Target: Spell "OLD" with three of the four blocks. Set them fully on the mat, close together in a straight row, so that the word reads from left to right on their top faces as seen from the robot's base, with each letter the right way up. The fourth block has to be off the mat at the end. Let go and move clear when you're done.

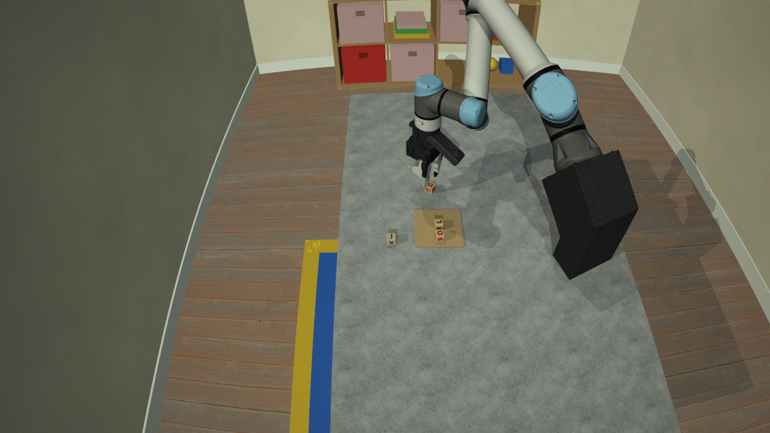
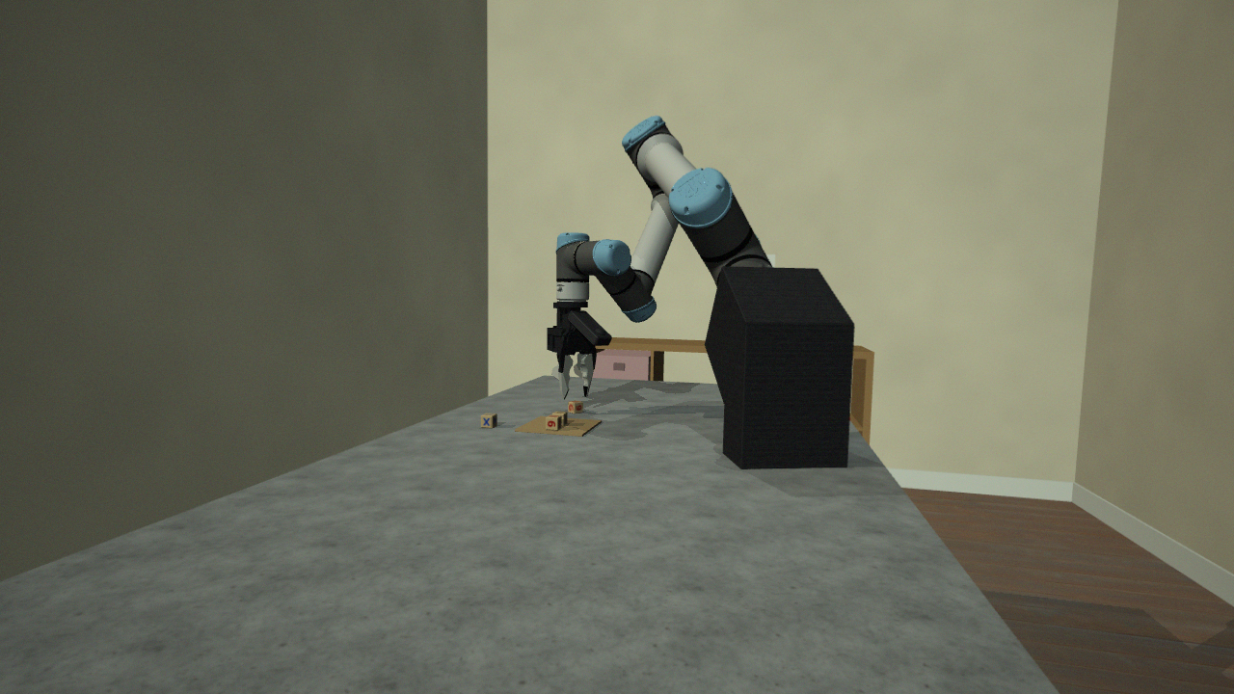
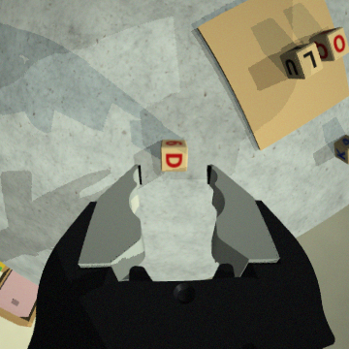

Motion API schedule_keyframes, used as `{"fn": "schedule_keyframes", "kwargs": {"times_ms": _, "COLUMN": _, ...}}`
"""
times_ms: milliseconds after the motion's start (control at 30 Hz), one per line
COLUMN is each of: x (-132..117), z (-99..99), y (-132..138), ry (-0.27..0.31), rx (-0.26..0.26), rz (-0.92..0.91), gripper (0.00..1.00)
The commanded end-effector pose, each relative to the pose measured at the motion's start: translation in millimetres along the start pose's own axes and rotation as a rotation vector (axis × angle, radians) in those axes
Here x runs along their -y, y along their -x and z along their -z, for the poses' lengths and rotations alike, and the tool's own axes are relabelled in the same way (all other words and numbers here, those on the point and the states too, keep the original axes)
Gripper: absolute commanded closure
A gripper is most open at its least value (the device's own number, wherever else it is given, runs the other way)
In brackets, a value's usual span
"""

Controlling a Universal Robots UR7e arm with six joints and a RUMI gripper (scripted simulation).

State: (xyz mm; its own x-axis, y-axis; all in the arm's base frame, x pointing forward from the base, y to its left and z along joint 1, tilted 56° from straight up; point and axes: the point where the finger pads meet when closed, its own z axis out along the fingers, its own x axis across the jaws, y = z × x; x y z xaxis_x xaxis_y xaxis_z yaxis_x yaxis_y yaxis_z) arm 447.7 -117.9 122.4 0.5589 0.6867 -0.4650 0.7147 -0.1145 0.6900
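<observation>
My gripper (image 1: pixel 431 180) (image 2: pixel 576 395) (image 3: pixel 174 166) is open and empty, above the D block. The D block (image 1: pixel 430 187) (image 2: pixel 575 406) (image 3: pixel 174 160) rests on the grey table off the mat, red D on top. The tan mat (image 1: pixel 422 239) (image 2: pixel 580 428) (image 3: pixel 233 48) holds the O block (image 1: pixel 440 233) (image 2: pixel 552 422) (image 3: pixel 338 44), red O on top, and beside it the L block (image 1: pixel 438 221) (image 2: pixel 560 417) (image 3: pixel 309 60), black L on top. Any small gap between them is hard to judge.
The fourth block (image 1: pixel 391 238) (image 2: pixel 488 421) (image 3: pixel 342 147) lies off the mat, on its side away from the robot's base. The black robot pedestal (image 1: pixel 592 215) (image 2: pixel 785 380) stands on the mat's other side. A shelf (image 1: pixel 388 42) is behind the table.
</observation>
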Motion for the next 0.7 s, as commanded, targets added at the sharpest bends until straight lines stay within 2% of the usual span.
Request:
{"fn": "schedule_keyframes", "kwargs": {"times_ms": 0, "x": -0.2, "z": 0.1, "y": -0.1, "ry": 0.001, "rx": 0.000, "rz": 0.000, "gripper": 0.63}}
{"fn": "schedule_keyframes", "kwargs": {"times_ms": 400, "x": -0.3, "z": -1.0, "y": -0.1, "ry": 0.001, "rx": 0.000, "rz": 0.000, "gripper": 0.63}}
{"fn": "schedule_keyframes", "kwargs": {"times_ms": 667, "x": -0.3, "z": -11.8, "y": -0.1, "ry": 0.001, "rx": 0.000, "rz": 0.000, "gripper": 0.63}}
